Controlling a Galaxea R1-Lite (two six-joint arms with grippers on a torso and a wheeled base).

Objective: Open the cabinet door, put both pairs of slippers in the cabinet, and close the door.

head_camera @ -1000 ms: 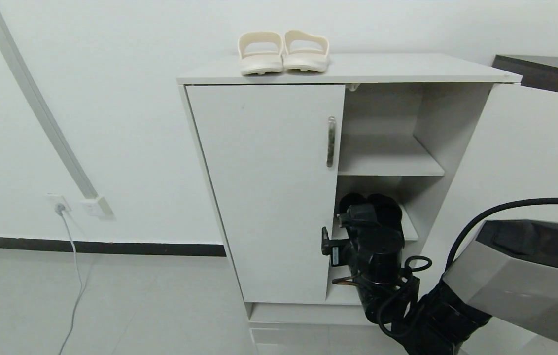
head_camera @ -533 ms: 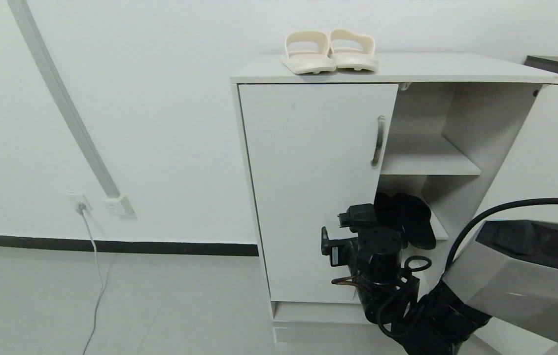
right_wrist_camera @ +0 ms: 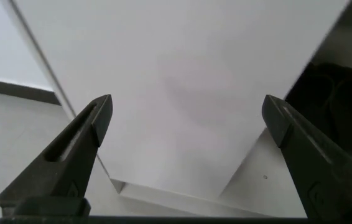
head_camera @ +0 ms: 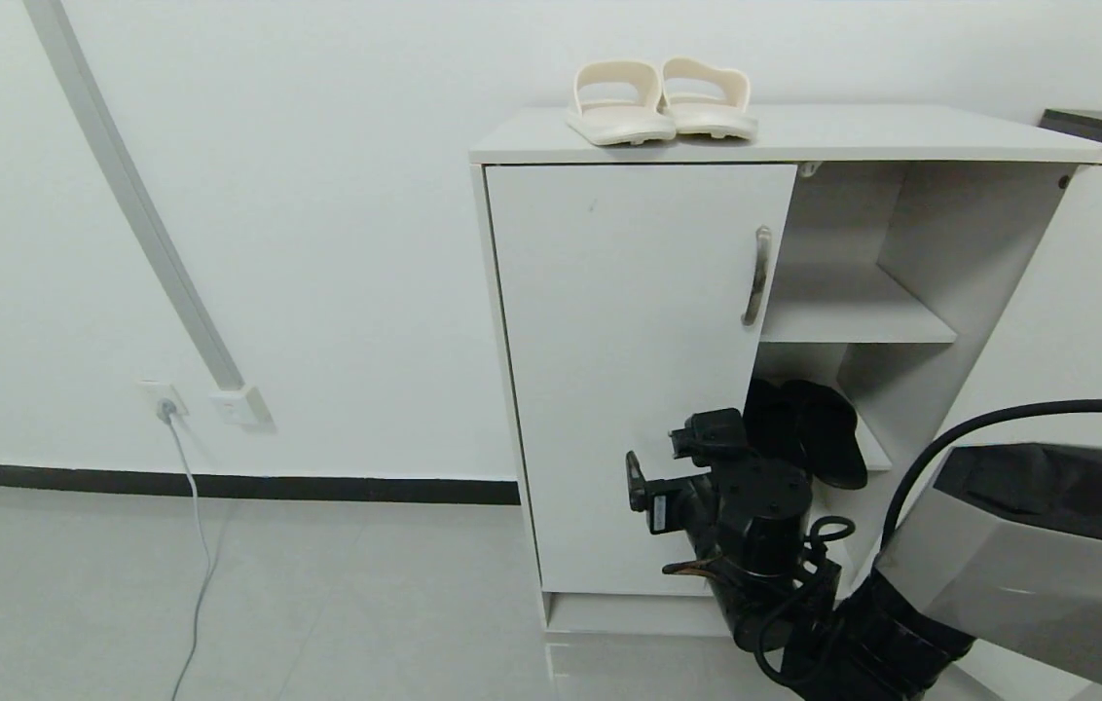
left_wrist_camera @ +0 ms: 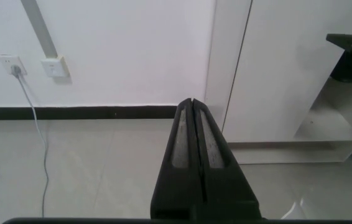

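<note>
A white cabinet (head_camera: 785,131) stands against the wall. Its left door (head_camera: 629,370) is closed and its right door (head_camera: 1077,292) swung wide open. A pair of cream slippers (head_camera: 663,102) sits on the cabinet top. On the middle shelf inside lies a pair of black slippers (head_camera: 809,433), also dark at the edge of the right wrist view (right_wrist_camera: 338,87). My right arm (head_camera: 755,506) hangs low before the closed door's edge. Its gripper (right_wrist_camera: 188,118) is open and empty, facing the door (right_wrist_camera: 188,74). My left gripper (left_wrist_camera: 191,137) is shut and empty, over the floor beside the cabinet (left_wrist_camera: 288,68).
A metal handle (head_camera: 755,276) runs down the closed door's right edge. The upper shelf (head_camera: 853,316) is bare. A wall socket with a cable (head_camera: 162,404) and a slanted conduit (head_camera: 123,185) are on the wall to the left. Grey floor tiles (head_camera: 220,604) lie in front.
The whole head view has shifted, so the cabinet sits farther right in the picture. The black slippers, earlier visible by my right arm, still show on the shelf.
</note>
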